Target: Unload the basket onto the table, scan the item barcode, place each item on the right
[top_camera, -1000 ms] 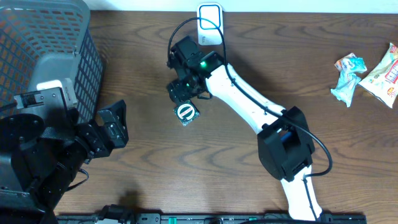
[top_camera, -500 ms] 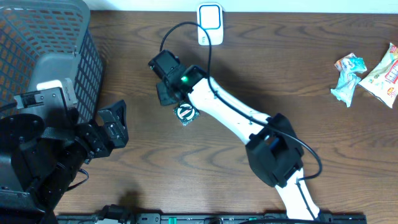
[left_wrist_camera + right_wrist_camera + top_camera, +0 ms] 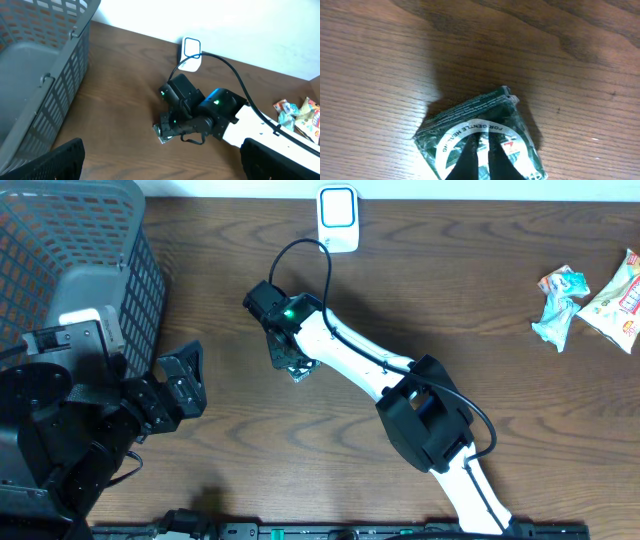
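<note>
Right hand point(image 3: 293, 360) is lowered onto the green packet point(image 3: 455, 122), fingers point(image 3: 468, 159) closed together with almost no gap. The fingertips press on the packet's printed face; whether they pinch any of the film cannot be told.

The packet lies flat near the middle of the desk point(image 3: 480, 380), printed side up, showing a white ring with lettering. In the right wrist view its edges run diagonal to the wood grain, and its crimped seam corner points to the upper right. The lower part is cut off, so the long axis cannot be told.

Left hand point(image 3: 190, 383) hangs fully open and empty beside the grey basket point(image 3: 100, 240), well apart from the packet.
</note>
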Robot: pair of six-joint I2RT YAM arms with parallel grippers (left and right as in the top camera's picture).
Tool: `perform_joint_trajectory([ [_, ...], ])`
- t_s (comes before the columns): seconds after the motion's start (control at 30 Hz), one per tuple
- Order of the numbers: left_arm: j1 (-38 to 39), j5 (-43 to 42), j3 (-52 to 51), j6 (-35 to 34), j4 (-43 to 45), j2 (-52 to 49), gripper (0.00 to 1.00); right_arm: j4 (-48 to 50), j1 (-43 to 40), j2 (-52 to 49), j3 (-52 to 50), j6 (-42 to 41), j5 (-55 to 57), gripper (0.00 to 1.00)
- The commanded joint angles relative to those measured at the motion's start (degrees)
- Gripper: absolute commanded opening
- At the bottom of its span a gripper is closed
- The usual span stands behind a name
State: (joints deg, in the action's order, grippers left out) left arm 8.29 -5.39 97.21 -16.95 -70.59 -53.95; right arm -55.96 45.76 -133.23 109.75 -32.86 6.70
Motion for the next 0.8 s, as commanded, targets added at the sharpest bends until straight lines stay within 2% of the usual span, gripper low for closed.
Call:
perform_joint_trajectory([
  [0.0,-0.24,0.74,0.42,-0.52,-0.13,0.00,0.98,0.11,-0.68,1.53,0.11,2.34,1.79,0.10],
  [0.1,-0.24,0.74,0.42,-0.52,-0.13,0.00,0.98,0.70,-0.96,2.67,1.03,8.37,1.77,0.29],
  [0.2,-0.24,0.74,0.42,-0.52,-0.13,0.00,0.98,0.66,-1.81,4.24,1.84,13.29,1.77,0.53],
  [0.27,-0.24,0.74,0.42,-0.52,-0.13,0.00,0.98,0.68,-2.75,5.22,1.84,17.62,1.75,0.72],
  [0.37,-0.24,0.74,0.42,-0.52,-0.13,0.00,0.98,0.81,-4.00,5.22,1.84,23.30,1.75,0.85],
  [0.43,-0.24,0.74,0.42,-0.52,-0.13,0.00,0.98,1.38,-4.98,4.66,1.81,25.68,0.81,0.84],
  [0.47,-0.24,0.74,0.42,-0.52,-0.13,0.00,0.98,1.62,-5.44,4.39,1.77,27.06,-0.13,0.80],
  [0.6,-0.24,0.74,0.42,-0.52,-0.13,0.00,0.98,3.15,-7.30,2.75,1.77,27.50,-4.13,0.53],
  [0.77,-0.24,0.74,0.42,-0.52,-0.13,0.00,0.98,9.46,-8.96,0.13,1.53,25.20,-14.60,0.42],
])
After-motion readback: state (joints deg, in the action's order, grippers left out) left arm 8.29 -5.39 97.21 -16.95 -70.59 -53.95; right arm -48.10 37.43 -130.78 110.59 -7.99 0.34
